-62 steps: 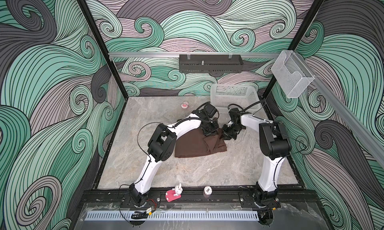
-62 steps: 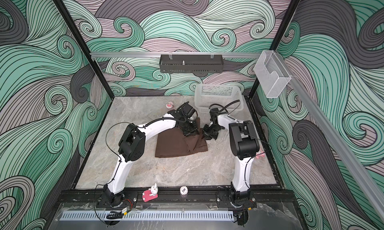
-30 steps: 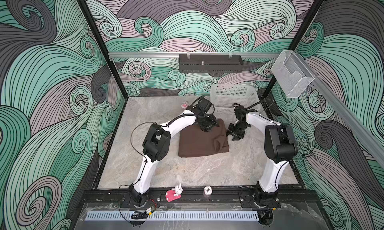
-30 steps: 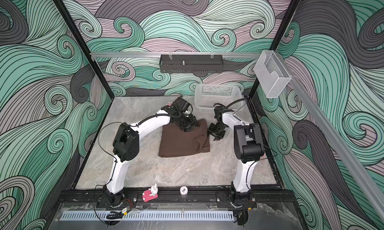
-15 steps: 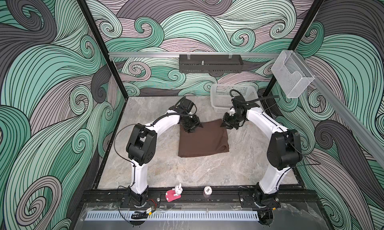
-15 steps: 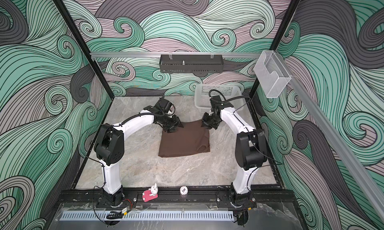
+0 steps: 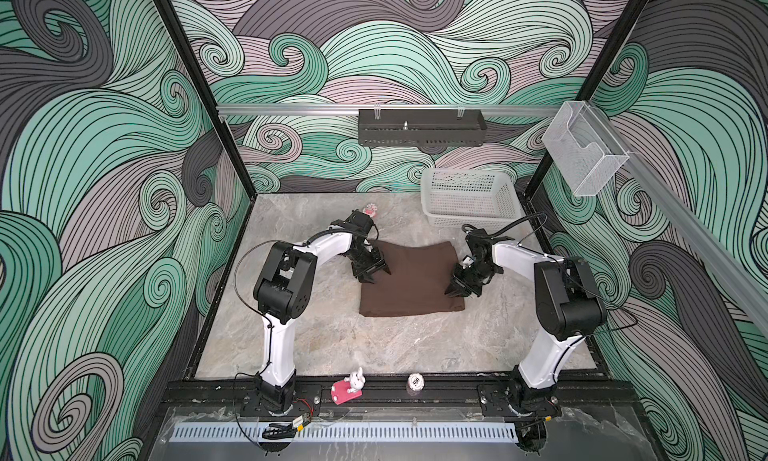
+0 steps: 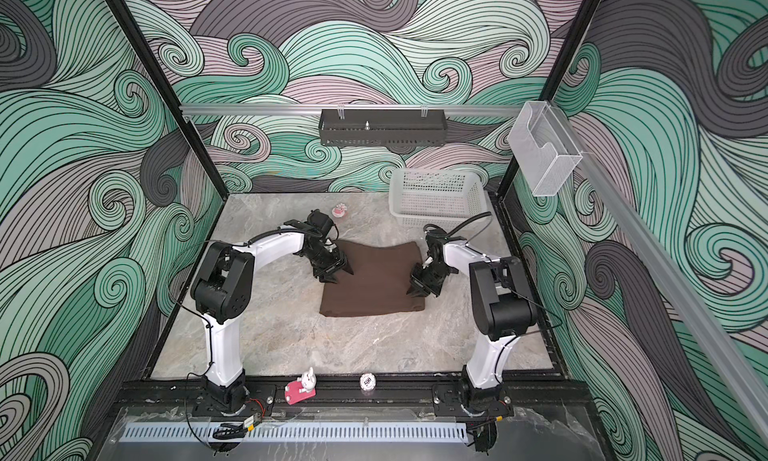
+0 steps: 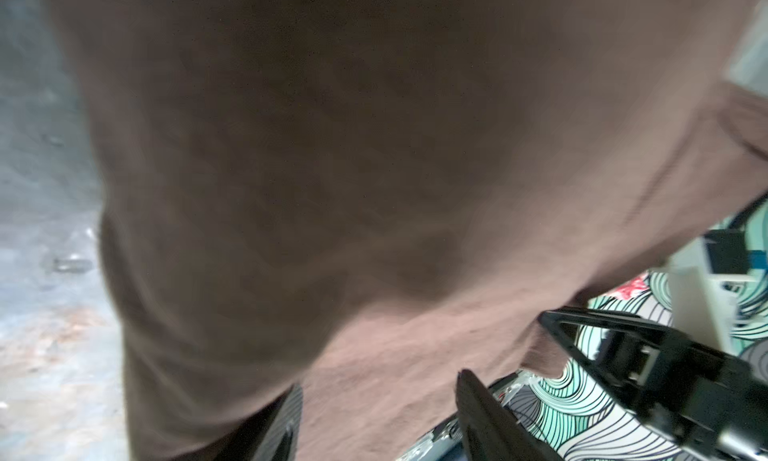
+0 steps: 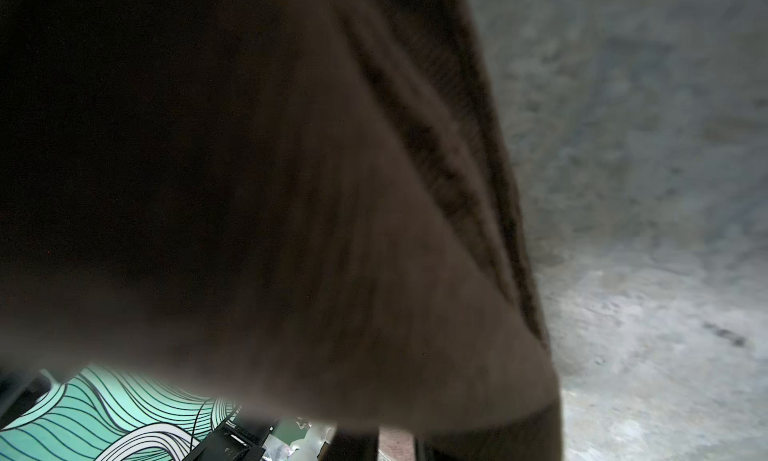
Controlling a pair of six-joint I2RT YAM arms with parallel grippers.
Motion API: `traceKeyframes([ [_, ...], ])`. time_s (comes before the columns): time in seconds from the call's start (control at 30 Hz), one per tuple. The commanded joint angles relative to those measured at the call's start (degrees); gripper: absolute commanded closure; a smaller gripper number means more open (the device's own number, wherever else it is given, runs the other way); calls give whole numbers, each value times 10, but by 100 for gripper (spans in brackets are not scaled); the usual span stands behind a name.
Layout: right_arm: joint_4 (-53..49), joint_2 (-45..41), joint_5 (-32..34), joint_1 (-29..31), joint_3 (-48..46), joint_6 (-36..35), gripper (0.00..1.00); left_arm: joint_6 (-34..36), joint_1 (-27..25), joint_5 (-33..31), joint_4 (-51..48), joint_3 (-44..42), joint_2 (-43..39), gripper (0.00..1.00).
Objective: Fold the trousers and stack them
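One folded pair of trousers (image 7: 411, 280), near-square, mid-table (image 7: 332, 346) toward the far edge: I have the left gripper (image 7: 374, 275) at its left edge, fingers apart, and the right gripper (image 7: 459, 291) at its right edge, spread not discernible.

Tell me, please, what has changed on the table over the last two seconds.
The trousers went from mostly flat but bunched at the right side to a flat, squarish fold. The left end effector and right end effector, earlier close together near its far right corner, parted to its left and right edges; the left's jaws stand apart, the right's grip is unclear. The white basket stayed put.
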Motion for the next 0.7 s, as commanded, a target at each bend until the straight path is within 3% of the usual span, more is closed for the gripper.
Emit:
traceKeyframes([
  [0.0,-20,-2,47,-2,9,-11,77,33,2,16,-34,5,6,36],
  [0.2,-75,-41,99,-2,83,-34,60,55,1,8,-53,31,6,34],
  [0.27,-73,-43,121,-2,98,-40,59,58,0,6,-56,36,13,34],
  [0.47,-21,45,73,-5,184,-16,86,64,2,0,-80,36,34,34],
  [0.67,10,143,80,-16,243,10,91,76,5,-11,-105,31,46,34],
])
